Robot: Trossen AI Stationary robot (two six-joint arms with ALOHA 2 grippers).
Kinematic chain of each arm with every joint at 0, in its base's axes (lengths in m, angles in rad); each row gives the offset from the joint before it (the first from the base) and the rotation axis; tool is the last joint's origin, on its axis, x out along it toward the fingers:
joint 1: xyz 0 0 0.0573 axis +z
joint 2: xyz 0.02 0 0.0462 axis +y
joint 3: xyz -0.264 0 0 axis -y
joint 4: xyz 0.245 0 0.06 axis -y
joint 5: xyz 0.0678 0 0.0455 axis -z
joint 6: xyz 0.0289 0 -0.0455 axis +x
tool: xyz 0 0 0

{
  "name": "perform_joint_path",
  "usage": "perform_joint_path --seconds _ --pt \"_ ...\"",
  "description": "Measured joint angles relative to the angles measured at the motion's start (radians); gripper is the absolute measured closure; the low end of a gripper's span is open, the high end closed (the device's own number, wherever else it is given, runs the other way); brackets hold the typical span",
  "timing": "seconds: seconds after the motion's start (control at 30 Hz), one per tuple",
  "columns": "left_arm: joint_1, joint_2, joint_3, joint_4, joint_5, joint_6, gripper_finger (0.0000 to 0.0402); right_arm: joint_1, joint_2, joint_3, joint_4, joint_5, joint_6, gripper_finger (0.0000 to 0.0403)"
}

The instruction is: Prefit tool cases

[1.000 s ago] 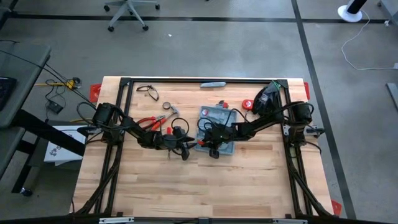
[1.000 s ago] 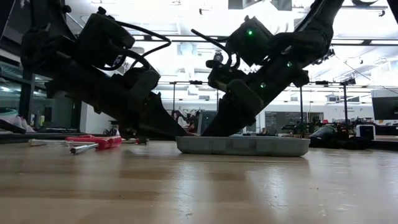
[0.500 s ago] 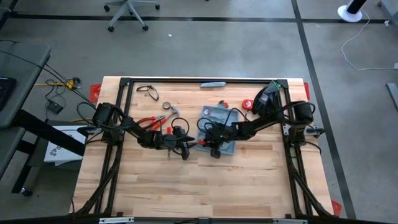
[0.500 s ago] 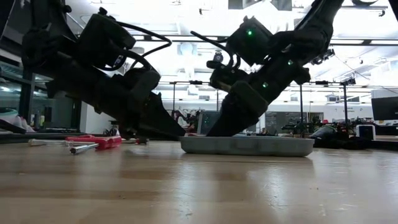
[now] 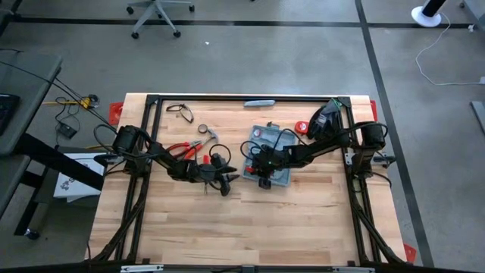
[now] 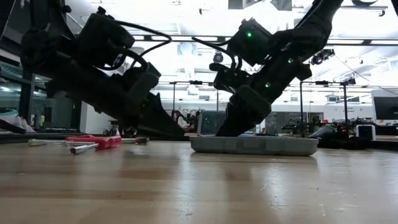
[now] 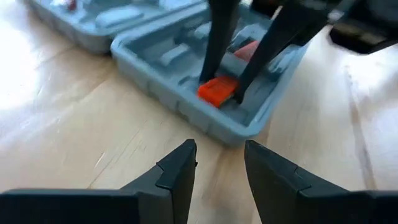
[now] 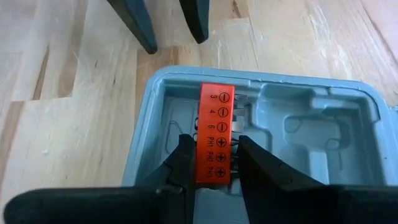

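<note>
The blue-grey tool case [image 5: 273, 150] lies open and flat on the wooden table, right of centre, both moulded halves up [image 7: 180, 62]. A red bit holder [image 8: 214, 118] printed with screw symbols lies in a recess of the near half [image 8: 298, 124]. My right gripper [image 8: 214, 165] reaches into that half [image 5: 262, 176] and is shut on the holder. My left gripper [image 7: 221, 168] stands open just left of the case [image 5: 229, 182], low over the bare wood, with nothing between its fingers. In the low view the case [image 6: 255, 145] rests on its underside. My right gripper pinches the red bit holder by its two long sides [image 8: 206, 155], near the end closest to the wrist. Its fingers [image 8: 183, 163] slant down from the table's right side and lie along the holder. The holder [image 7: 217, 91] sits low in the tray.
Red-handled pliers [image 5: 182, 149] and a hammer [image 5: 210, 135] lie left of the case, behind my left arm. Safety glasses [image 5: 180, 112] and a slim grey bar [image 5: 259, 102] lie near the far edge. A black object [image 5: 326, 119] and a small red part [image 5: 301, 127] sit at the far right.
My right gripper has drawn back a little toward the table's right edge, still shut on the holder, and has tipped more steeply. The case has slid along the table with it, a short way to the right. My left gripper has kept its place.
</note>
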Motion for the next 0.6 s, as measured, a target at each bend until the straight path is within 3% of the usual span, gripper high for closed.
perform_joint_path --seconds 0.6 --pt "0.007 -0.003 0.003 0.008 0.001 0.030 0.0271 -0.033 -0.037 -0.005 0.027 -0.024 -0.023 0.0322"
